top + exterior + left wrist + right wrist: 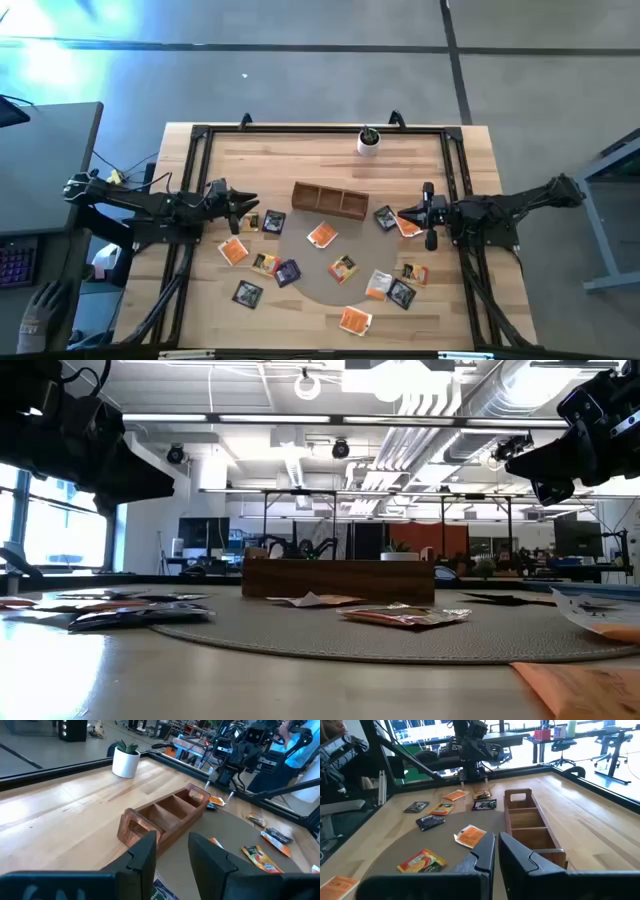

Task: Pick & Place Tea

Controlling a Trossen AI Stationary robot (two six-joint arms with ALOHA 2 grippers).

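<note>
The left end effector [250, 207] hangs above the desk [300, 140] at the left end of the wooden tray [330, 201], its two fingers [145, 855] parted with bare air between them. In its own wrist view the tray's handled end lies just ahead of the fingertips, all three compartments empty.

The right end effector [404, 216] sits to the right of the tray, its fingers [485, 852] drawn nearly together and holding nothing. In the high view an orange sachet [408, 228] lies directly under its tip, well below it.

The tea [322, 236] is scattered flat across the desk and the round grey mat [310, 275], in front of the tray: orange sachets, dark ones with print, and a yellow one [343, 268] near the mat's middle. One orange sachet [355, 320] lies nearest the front edge.

A small white cup with a plant [369, 141] stands upright at the far edge, well apart from the tea.
</note>
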